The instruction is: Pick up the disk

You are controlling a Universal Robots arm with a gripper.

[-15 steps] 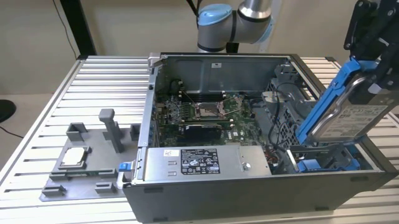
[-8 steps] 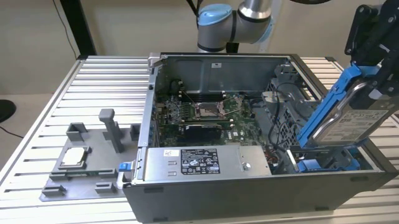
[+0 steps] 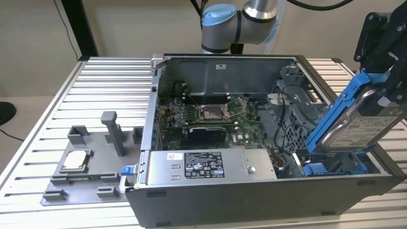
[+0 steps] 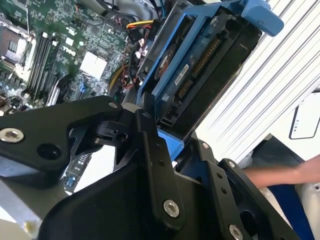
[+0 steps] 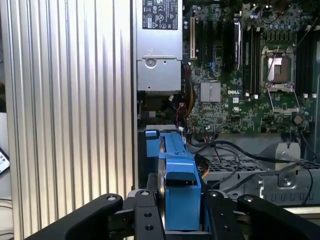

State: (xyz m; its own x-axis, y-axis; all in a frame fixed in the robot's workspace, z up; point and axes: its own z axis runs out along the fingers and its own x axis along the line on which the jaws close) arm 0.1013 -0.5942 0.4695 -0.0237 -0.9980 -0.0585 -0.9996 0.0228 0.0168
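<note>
The disk (image 3: 363, 128), a silver hard drive with a white label in a blue carrier frame, hangs tilted above the right end of the open computer case (image 3: 254, 200), at the exterior view's right. My black gripper (image 3: 389, 93) is shut on its upper end. The drive's lower end still reaches down to the blue bay in the case. In the second wrist view the disk (image 4: 196, 64) shows its connector edge beyond the gripper (image 4: 161, 131). In the first wrist view the blue carrier of the disk (image 5: 179, 186) sits between the gripper (image 5: 181, 214) fingers.
Inside the case lie the motherboard (image 3: 203, 114) and a grey power-supply box (image 3: 210, 164). A grey fixture (image 3: 83, 162) holding a small silver chip (image 3: 74, 160) rests on the slatted aluminium table (image 3: 102, 86). A person's arm (image 4: 280, 175) shows beside the table.
</note>
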